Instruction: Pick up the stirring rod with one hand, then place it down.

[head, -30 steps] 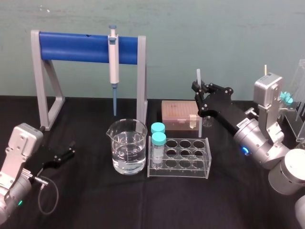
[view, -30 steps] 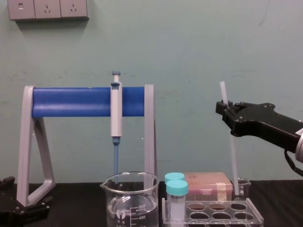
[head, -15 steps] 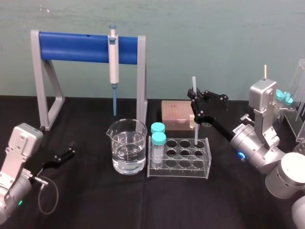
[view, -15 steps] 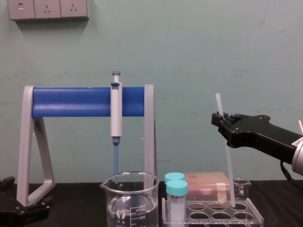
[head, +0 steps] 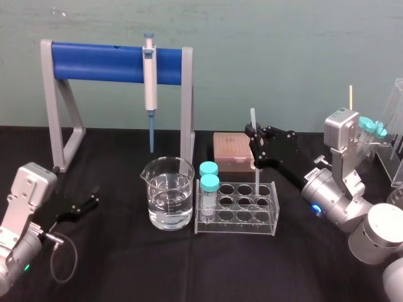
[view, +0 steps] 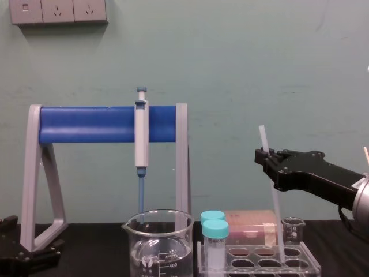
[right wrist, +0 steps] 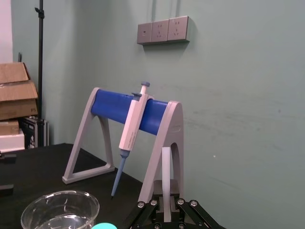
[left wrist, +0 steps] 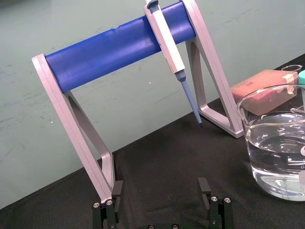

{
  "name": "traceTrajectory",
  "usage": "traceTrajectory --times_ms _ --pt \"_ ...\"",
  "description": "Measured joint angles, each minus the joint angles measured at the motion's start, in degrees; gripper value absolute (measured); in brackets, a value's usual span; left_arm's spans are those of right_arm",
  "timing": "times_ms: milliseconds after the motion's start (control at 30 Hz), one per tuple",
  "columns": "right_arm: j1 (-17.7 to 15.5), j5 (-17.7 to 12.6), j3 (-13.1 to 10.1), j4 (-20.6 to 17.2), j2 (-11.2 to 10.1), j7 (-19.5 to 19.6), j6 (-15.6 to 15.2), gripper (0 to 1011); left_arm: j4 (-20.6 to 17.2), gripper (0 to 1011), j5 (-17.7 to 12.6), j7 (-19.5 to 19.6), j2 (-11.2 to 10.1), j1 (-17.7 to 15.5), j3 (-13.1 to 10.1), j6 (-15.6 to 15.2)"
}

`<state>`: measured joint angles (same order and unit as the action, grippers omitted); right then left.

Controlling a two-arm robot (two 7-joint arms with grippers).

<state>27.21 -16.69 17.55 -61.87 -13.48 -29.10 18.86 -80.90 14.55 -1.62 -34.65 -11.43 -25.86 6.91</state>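
Right gripper (view: pixel 267 157): over the right half of the table, above the test tube rack (head: pixel 236 221); jaws clamped on the stirring rod (right wrist: pixel 166 171) close to its upper end.
Stirring rod: held near upright with a slight lean; lower end down at the rack's far-right well. Cannot tell whether it touches bottom.
Left gripper (head: pixel 93 196): parked low at the near left, fingers spread, holding nothing.
Step in hand: probably lowering the rod to set it down.
Doing it well: keep the descent slow and along the rod's own line. Hold the wrist steady, since the long free length below the grip swings easily. Release only once the rod has support. Open the jaws just enough, then draw back up and to the right without brushing the rod.
Edges: rack's acrylic rim around the well; pink tip box (head: pixel 234 151) just behind; small glass beaker (view: pixel 293 228) beside the box to the right.
Further left: 2 teal-capped tubes (head: pixel 209 189) at the rack's left end, then the water beaker (head: pixel 167 201) just beside the rack.
Open room: bare black cloth near and right of the rack; air above free for retreat. Pipette (head: pixel 149 75) and its stand (head: pixel 94 63) well apart at far left.
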Motion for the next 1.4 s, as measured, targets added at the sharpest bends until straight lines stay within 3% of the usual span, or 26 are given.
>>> traceTrajectory --times_ms 700,1400 --pt "-0.2 1.0 0.5 1.0 -0.3 0.5 -0.3 70 0.0 1001 0.0 0.0 0.0 0.0 0.0 0.0" --pt "0.9 2.6 0.8 4.9 0.1 1.0 -0.2 70 0.0 1001 0.0 0.0 0.0 0.0 0.0 0.0"
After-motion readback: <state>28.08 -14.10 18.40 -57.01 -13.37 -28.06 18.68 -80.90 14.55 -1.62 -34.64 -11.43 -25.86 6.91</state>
